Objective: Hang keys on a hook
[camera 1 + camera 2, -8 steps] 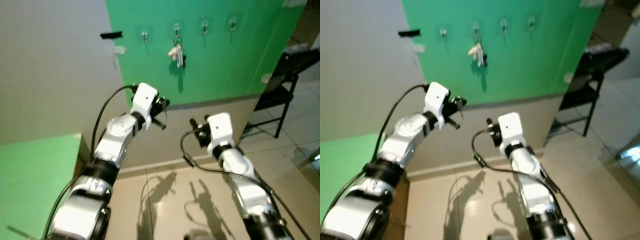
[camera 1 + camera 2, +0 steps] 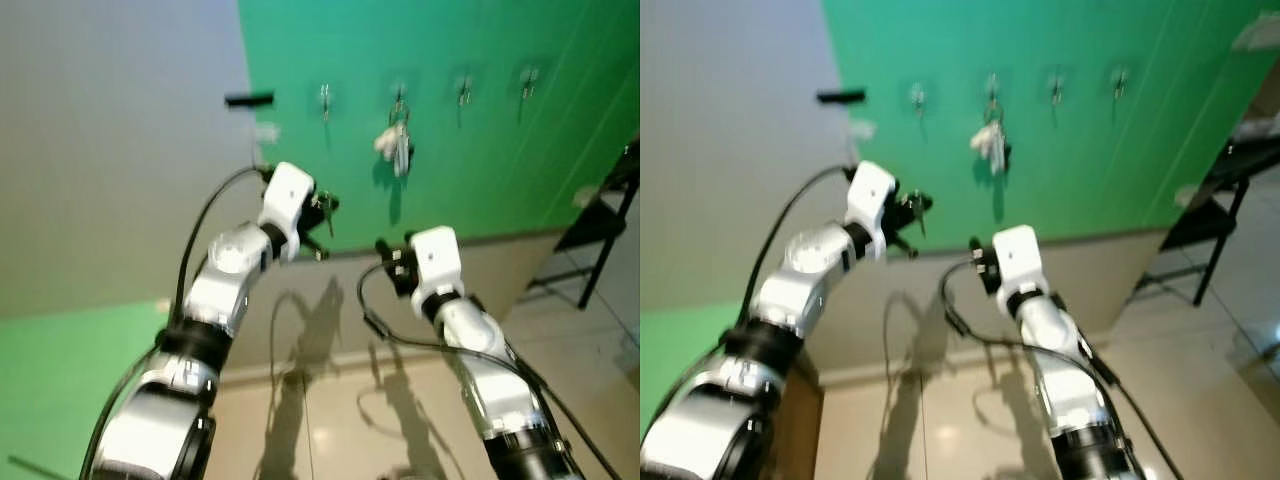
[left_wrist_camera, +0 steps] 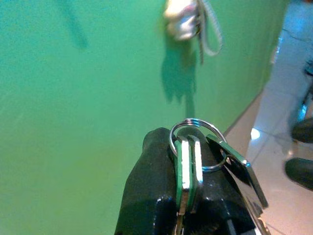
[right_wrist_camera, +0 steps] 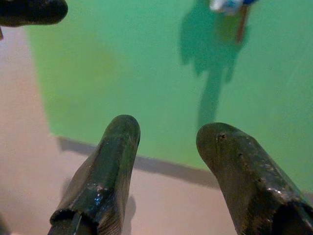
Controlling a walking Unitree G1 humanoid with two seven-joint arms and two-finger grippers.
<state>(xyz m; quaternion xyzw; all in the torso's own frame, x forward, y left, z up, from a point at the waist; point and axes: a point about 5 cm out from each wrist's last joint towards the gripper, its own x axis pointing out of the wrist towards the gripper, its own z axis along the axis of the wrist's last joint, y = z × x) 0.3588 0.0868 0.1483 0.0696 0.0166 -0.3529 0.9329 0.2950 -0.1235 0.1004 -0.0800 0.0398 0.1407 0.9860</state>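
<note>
The left hand (image 2: pixel 322 215), mid-frame, is clamped on the keys (image 3: pixel 195 161), carrying them toward the hooks (image 2: pixel 325 95) on the green wall at upper centre. The right hand (image 4: pixel 166 147) is open and empty. Next, I judge, lift the ring onto a free hook.

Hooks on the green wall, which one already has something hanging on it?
The second hook from the left: a pale key bunch hangs from it; the other three are bare.
</note>
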